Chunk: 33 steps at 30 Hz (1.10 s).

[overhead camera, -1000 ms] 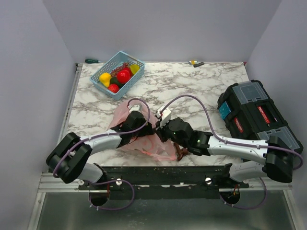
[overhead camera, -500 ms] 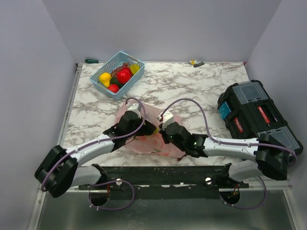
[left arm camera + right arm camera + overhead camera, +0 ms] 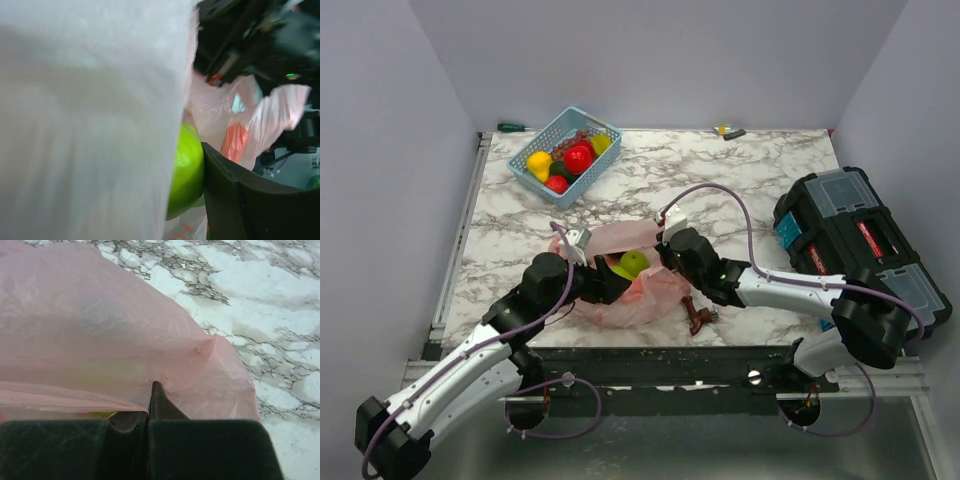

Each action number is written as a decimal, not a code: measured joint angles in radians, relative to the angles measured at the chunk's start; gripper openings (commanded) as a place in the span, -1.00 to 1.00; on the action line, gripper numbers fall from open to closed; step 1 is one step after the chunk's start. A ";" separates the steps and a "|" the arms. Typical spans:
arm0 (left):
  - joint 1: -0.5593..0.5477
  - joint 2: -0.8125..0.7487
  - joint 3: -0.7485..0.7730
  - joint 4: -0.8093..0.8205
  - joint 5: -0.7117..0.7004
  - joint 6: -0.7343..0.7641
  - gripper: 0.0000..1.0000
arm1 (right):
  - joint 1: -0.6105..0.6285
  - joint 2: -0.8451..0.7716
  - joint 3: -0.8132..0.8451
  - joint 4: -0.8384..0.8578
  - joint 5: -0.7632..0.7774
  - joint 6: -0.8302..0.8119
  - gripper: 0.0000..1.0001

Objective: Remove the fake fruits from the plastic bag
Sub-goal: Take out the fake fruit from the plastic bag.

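Observation:
The pink plastic bag point(image 3: 625, 292) lies crumpled at the table's near middle. A green apple point(image 3: 634, 263) shows at its opening. My left gripper point(image 3: 616, 277) is at the bag's mouth. In the left wrist view one black finger point(image 3: 235, 200) presses on the green apple point(image 3: 187, 170), and bag film point(image 3: 90, 125) hides the other finger. My right gripper point(image 3: 667, 256) is shut on the bag's far right edge. In the right wrist view its fingertips point(image 3: 151, 390) pinch the pink film point(image 3: 100, 335). Red and yellow fruits point(image 3: 578, 157) lie in the basket.
The light blue basket point(image 3: 592, 122) stands at the far left. A brown metal piece point(image 3: 698, 316) lies near the front edge, right of the bag. A black toolbox point(image 3: 855, 245) fills the right side. A green-handled screwdriver point(image 3: 510, 127) and a small yellow item point(image 3: 728, 131) lie at the back edge.
My left arm has drawn back toward the near left and the green apple now shows at the bag's mouth. My right gripper has moved a little farther away, still holding the bag's edge.

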 measured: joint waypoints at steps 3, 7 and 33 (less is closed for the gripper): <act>0.000 -0.106 0.029 -0.064 -0.050 0.003 -0.12 | -0.011 -0.006 -0.014 0.001 -0.062 -0.006 -0.99; 0.000 -0.145 0.049 -0.082 -0.161 0.004 -0.25 | -0.011 -0.055 -0.040 -0.014 -0.193 -0.005 -0.99; 0.014 -0.156 0.032 0.064 -0.095 0.031 -0.35 | -0.113 0.017 -0.001 -0.076 -0.159 0.172 -0.99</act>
